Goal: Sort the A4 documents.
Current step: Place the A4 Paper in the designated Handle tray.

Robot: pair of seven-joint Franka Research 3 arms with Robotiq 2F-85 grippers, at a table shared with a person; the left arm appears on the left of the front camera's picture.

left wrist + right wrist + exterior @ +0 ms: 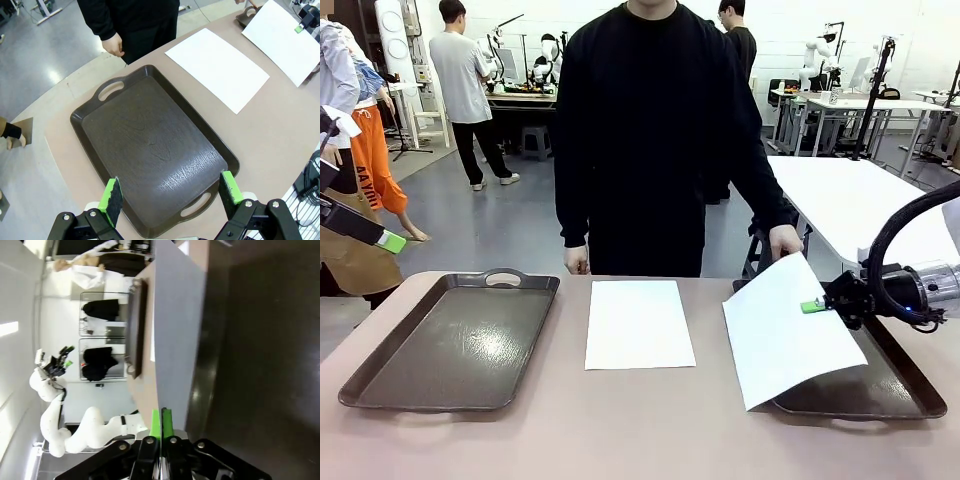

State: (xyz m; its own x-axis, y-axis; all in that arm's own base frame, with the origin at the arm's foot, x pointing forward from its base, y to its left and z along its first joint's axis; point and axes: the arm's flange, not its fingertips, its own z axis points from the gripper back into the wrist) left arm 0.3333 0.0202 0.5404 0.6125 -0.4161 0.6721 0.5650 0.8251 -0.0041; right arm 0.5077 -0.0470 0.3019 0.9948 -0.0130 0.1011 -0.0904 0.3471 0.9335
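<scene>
On the near right, the right gripper (811, 306) is pinching the right edge of a white sheet (785, 335) with its green pads shut tight on the paper. This sheet is hanging tilted over the right tray (892, 392), and its near corner is poking out past the tray's near left rim. I cannot tell if the paper is touching the tray floor. I think the step going on is putting this sheet into the right tray. For the next move, the sheet needs turning so it lines up with the tray. Then it needs to go down flat inside the rim before the pads let go. The paper is thin, so it could bend or slide. Under the sheet, the part of the right tray that is showing is bare and dark. On the near left, the left gripper (170, 194) is hanging over the near end of the left tray (450, 345). Its two pads are standing wide apart and are holding nothing. The left tray is sitting empty on the table (640, 440). Between the two trays, a second sheet (638, 323) is lying flat on the table, waiting for its turn. At the far side, a person is standing, and one hand (785, 240) is at the far end of the right tray. The other hand (577, 261) is resting near the far table edge.
</scene>
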